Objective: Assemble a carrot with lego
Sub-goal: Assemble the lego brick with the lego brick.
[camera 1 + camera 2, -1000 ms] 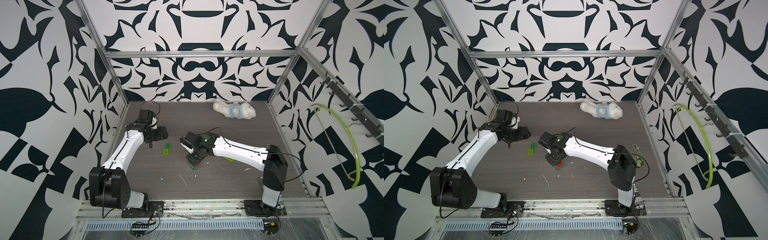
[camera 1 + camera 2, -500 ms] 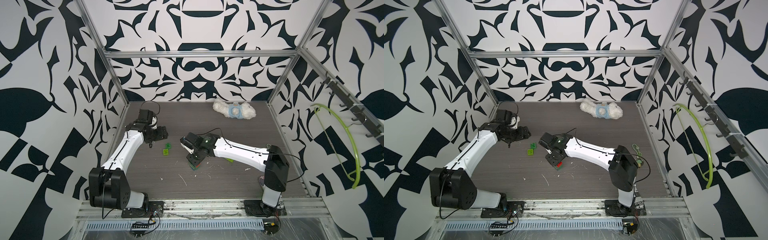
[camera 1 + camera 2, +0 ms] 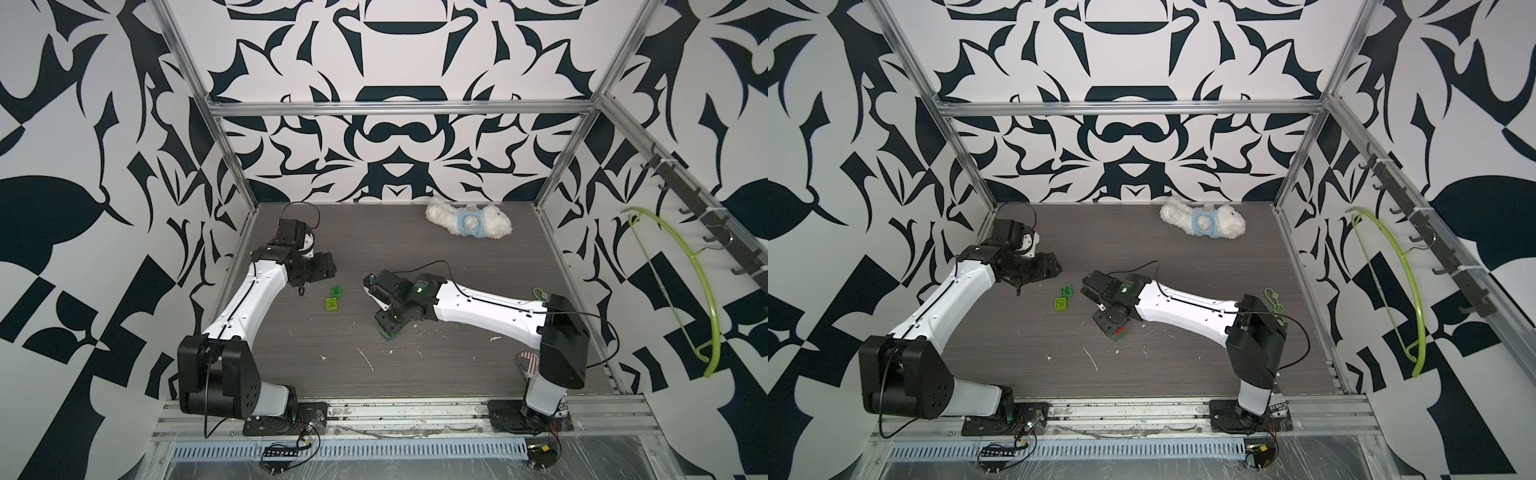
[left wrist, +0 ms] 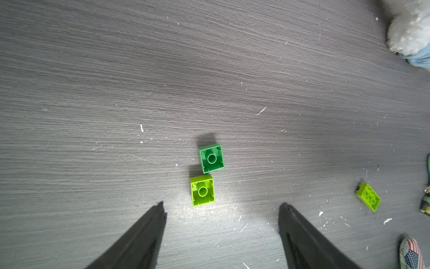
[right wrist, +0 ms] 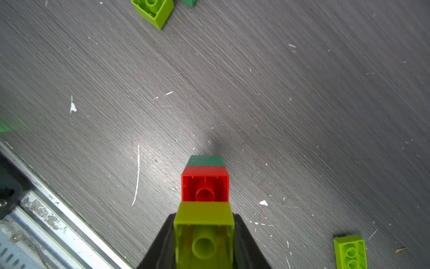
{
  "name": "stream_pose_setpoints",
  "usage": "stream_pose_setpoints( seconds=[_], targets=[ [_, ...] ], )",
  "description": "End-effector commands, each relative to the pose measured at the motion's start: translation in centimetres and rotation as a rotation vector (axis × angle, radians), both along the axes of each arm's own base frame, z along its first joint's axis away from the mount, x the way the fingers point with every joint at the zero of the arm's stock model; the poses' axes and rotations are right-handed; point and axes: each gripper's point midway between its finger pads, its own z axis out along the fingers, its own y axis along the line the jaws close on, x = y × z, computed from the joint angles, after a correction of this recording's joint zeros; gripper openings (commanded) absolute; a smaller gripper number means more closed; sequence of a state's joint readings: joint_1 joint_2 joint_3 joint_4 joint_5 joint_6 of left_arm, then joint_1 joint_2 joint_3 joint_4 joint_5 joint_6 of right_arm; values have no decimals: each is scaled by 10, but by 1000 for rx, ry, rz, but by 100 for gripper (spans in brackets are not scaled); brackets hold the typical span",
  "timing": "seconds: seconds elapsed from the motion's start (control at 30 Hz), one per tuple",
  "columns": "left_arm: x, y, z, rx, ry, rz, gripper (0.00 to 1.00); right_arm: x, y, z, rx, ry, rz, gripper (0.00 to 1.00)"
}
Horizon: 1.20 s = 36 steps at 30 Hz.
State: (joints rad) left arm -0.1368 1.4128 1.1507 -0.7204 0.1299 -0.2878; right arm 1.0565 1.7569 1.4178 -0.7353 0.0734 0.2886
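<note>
My right gripper (image 5: 204, 224) is shut on a lime brick (image 5: 204, 235) at one end of the partly built carrot. A red brick (image 5: 204, 186) and a dark green layer (image 5: 206, 160) stick out past it, low over the table. In both top views this stack (image 3: 1119, 332) shows under the right gripper (image 3: 388, 324) near the table's middle. My left gripper (image 4: 222, 206) is open and empty, with its fingertips (image 4: 160, 207) well above a loose lime square lego brick (image 4: 202, 191). A dark green square brick (image 4: 211, 158) lies next to it. A lime oblong brick (image 4: 368, 196) lies apart.
A white plush toy (image 3: 467, 222) lies at the back of the table. A flag-patterned object (image 3: 528, 361) sits by the right arm's base and a green keyring (image 3: 1273, 299) behind that arm. The metal front rail (image 5: 58, 209) is well away from the held stack. White scraps dot the table.
</note>
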Motion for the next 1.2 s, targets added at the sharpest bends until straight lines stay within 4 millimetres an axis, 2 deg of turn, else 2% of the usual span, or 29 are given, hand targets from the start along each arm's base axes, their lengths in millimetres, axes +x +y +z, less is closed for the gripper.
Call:
stream_pose_setpoints(
  seconds=[0.0, 0.13, 0.23, 0.5, 0.93, 1.17],
  targets=[
    [-5, -3, -2, -27, 5, -1, 84, -15, -26, -27, -130, 51, 22, 27],
    [-5, -3, -2, -30, 5, -1, 84, -10, -19, -11, -109, 31, 35, 27],
    [-5, -4, -2, -31, 5, -3, 84, -10, -18, -9, -117, 39, 31, 27],
    [-5, -4, -2, -32, 5, -5, 84, -14, -16, -8, -99, 74, 8, 28],
    [-5, -4, -2, -37, 8, -2, 84, -18, -25, -33, -152, 83, 8, 28],
    [-6, -6, -4, -50, 16, 2, 84, -21, -18, -17, -113, 71, 88, 28]
  ],
)
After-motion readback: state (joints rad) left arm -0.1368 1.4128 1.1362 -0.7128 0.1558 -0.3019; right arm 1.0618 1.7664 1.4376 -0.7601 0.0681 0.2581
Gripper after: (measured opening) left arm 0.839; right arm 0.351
